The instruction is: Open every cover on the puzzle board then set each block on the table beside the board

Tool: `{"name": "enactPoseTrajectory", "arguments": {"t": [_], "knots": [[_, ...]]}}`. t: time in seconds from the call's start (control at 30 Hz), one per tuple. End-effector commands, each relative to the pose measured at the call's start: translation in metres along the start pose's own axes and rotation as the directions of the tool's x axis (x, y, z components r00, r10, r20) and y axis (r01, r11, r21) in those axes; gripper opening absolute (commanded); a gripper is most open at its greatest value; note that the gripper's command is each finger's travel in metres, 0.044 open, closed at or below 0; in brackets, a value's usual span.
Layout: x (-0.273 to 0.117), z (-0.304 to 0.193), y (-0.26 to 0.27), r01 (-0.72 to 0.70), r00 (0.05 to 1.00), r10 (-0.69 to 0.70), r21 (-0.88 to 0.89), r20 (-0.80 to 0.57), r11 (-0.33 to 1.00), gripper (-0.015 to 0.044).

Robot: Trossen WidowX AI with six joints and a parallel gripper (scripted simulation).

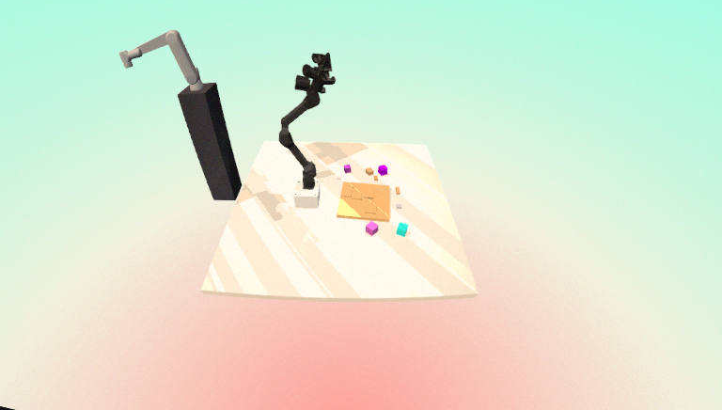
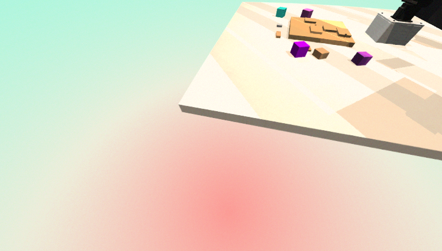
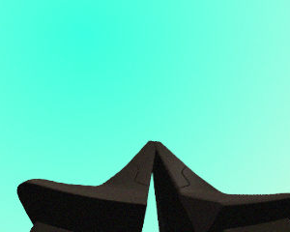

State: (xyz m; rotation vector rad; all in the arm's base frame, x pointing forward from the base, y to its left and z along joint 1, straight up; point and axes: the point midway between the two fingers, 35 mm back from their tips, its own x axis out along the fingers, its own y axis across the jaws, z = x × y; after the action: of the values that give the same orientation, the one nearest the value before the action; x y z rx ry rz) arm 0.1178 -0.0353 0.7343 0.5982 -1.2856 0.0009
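Observation:
The orange puzzle board [image 1: 348, 210] [image 2: 295, 28] lies flat on the table. Several thin orange covers show on its top, one of them near its far edge [image 2: 310, 20]. The wells and cover positions are too small to tell. Around the board lie a violet cube [image 1: 383, 169] [image 2: 300, 49], a purple cube [image 1: 347, 168] [image 2: 361, 58], a magenta cube [image 1: 371, 228] [image 2: 306, 12], a teal cube [image 1: 402, 229] [image 2: 281, 12] and an orange-brown block [image 1: 369, 171] [image 2: 320, 53]. My gripper [image 3: 153, 146] is shut and empty, raised high above the table.
Small orange pieces [image 1: 398, 190] [image 2: 278, 34] and a small grey piece [image 1: 399, 206] [image 2: 279, 25] lie beside the board. My white base [image 1: 306, 197] [image 2: 394, 32] stands next to it. A grey arm [image 1: 183, 56] on a black pillar [image 1: 209, 145] stands beyond the table's left edge.

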Motion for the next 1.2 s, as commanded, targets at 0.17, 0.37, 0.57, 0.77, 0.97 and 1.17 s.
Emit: {"name": "enactPoseTrajectory", "arguments": {"t": [0.17, 0.37, 0.57, 0.77, 0.97, 1.17], "knots": [[0.000, -0.028, -0.009, -0.006, 0.998, 0.001, -0.100, -0.056, 0.995, 0.0000], [-0.001, -0.051, -0.019, -0.005, 0.994, -0.013, -0.162, -0.106, 0.987, 0.0000], [-0.003, -0.080, -0.032, -0.002, 0.983, -0.039, -0.219, -0.181, 0.976, 0.0000], [-0.008, -0.108, -0.047, -0.004, 0.966, -0.068, -0.277, -0.249, 0.961, 0.0000], [-0.013, -0.135, -0.064, -0.010, 0.945, -0.100, -0.332, -0.312, 0.943, 0.0000], [-0.021, -0.161, -0.080, -0.017, 0.915, -0.137, -0.376, -0.380, 0.927, 0.0000]]}}
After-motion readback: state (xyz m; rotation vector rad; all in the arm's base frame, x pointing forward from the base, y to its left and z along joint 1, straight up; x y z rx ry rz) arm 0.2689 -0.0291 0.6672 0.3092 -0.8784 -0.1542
